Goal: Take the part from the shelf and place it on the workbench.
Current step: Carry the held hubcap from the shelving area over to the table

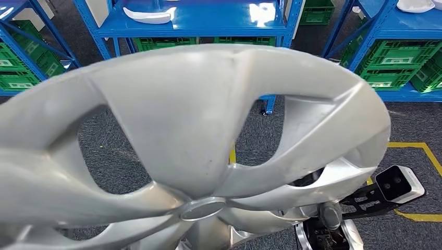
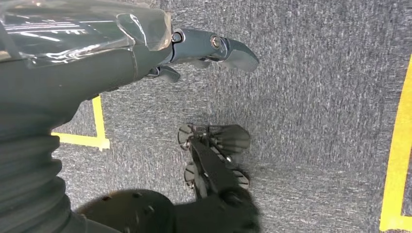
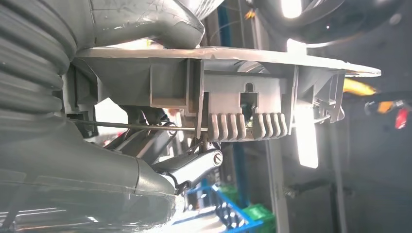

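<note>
Silver hubcap (image 1: 177, 140) off the blue shelf (image 1: 198, 23), carried flat in front for transport; right hand (image 3: 160, 145) grips its rim; left hand (image 2: 194, 53) hangs loosely curled, holding nothing.

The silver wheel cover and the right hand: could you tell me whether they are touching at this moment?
Touching. In the right wrist view the right hand clasps the wheel cover's rim, thumb above and fingers against the ribbed underside.
</note>
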Motion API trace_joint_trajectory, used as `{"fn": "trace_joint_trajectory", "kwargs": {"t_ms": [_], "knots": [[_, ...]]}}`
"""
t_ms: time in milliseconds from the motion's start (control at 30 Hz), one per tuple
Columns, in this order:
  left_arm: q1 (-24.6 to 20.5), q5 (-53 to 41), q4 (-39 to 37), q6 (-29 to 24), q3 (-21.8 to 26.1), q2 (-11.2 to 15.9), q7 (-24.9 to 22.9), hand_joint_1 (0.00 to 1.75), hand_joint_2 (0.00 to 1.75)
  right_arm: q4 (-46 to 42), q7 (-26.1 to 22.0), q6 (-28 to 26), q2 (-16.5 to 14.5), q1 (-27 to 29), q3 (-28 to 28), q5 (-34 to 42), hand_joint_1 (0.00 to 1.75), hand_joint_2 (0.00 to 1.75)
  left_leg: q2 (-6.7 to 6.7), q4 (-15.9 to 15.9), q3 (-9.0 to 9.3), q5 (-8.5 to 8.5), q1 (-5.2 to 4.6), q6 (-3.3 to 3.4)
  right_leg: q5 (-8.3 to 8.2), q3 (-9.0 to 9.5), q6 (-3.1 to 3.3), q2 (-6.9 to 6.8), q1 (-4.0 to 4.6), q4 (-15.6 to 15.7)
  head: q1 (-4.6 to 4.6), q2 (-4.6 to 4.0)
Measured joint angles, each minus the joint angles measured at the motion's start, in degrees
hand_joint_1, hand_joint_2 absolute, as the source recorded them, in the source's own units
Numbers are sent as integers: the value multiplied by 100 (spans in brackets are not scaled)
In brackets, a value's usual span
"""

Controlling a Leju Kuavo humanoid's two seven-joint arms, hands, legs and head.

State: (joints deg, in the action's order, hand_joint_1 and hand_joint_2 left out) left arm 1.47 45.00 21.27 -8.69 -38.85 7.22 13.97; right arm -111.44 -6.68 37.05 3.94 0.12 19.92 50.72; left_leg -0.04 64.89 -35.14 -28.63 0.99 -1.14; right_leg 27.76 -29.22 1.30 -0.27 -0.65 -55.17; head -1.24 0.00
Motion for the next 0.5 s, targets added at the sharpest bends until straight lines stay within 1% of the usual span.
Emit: {"fn": "trace_joint_trajectory", "kwargs": {"t_ms": [33,67,100,167,200,233,267,300,333,367,400,433,467,500], "knots": [[0,-4,4,-8,13,3,0,0,175,-3,-5,-39,-9,4,-10,-44,171,175,-3,-405,249,98,-7,16,-3,-17,-14,4,10,-13,2,0],[-1,-8,8,-15,24,4,0,0,175,-7,-17,-70,-19,8,-22,-90,171,175,-6,-681,406,140,-19,38,-14,-37,-41,7,19,-22,2,0],[3,-9,11,-23,33,8,-1,0,175,-10,-39,-98,-28,13,-34,-141,171,175,-9,-810,473,125,-37,62,-29,-62,-74,9,27,-25,3,0],[24,-14,19,-38,40,15,-1,0,175,-17,-106,-140,-43,24,-63,-260,171,175,-7,-861,461,139,-56,122,-63,-97,-146,12,34,-19,3,0],[35,-20,28,-47,43,16,-1,0,175,-26,-138,-149,-44,32,-81,-308,171,175,-4,-894,456,163,-49,166,-45,-127,-168,13,31,-44,5,0],[40,-29,42,-52,45,16,-1,0,175,-37,-161,-152,-43,39,-99,-339,171,175,-1,-926,449,195,-39,216,24,-189,-177,14,28,-154,10,0],[43,-39,58,-60,49,15,-1,0,175,-49,-180,-151,-40,46,-119,-353,171,175,2,-958,440,226,-28,261,153,-309,-173,15,25,-395,14,0],[45,-49,74,-72,53,14,-1,0,175,-57,-198,-145,-37,58,-138,-359,171,175,3,-969,422,249,-24,291,331,-488,-160,17,18,-765,17,0],[48,-56,84,-83,57,14,-2,0,175,-60,-214,-134,-34,71,-153,-362,171,175,3,-969,398,264,-26,306,515,-691,-150,17,15,-1210,20,0],[55,-61,91,-95,61,14,-2,0,175,-60,-227,-120,-32,92,-167,-372,171,175,4,-968,379,275,-30,310,650,-872,-158,17,13,-1603,20,0],[61,-64,95,-104,63,13,-3,0,175,-60,-235,-108,-29,117,-180,-389,171,175,4,-964,365,285,-32,308,699,-962,-186,17,8,-1812,19,0],[65,-66,98,-108,65,13,-3,0,175,-60,-239,-99,-26,137,-194,-409,171,175,3,-956,357,291,-33,304,649,-932,-231,17,0,-1780,20,0],[68,-67,102,-110,67,12,-4,0,175,-61,-243,-95,-23,149,-210,-427,171,175,0,-939,353,293,-33,297,510,-774,-283,16,-13,-1488,20,0],[69,-68,109,-110,68,10,-4,0,175,-65,-247,-94,-22,155,-226,-438,171,175,-4,-914,346,288,-33,285,331,-534,-327,15,-28,-1035,21,0]]}}
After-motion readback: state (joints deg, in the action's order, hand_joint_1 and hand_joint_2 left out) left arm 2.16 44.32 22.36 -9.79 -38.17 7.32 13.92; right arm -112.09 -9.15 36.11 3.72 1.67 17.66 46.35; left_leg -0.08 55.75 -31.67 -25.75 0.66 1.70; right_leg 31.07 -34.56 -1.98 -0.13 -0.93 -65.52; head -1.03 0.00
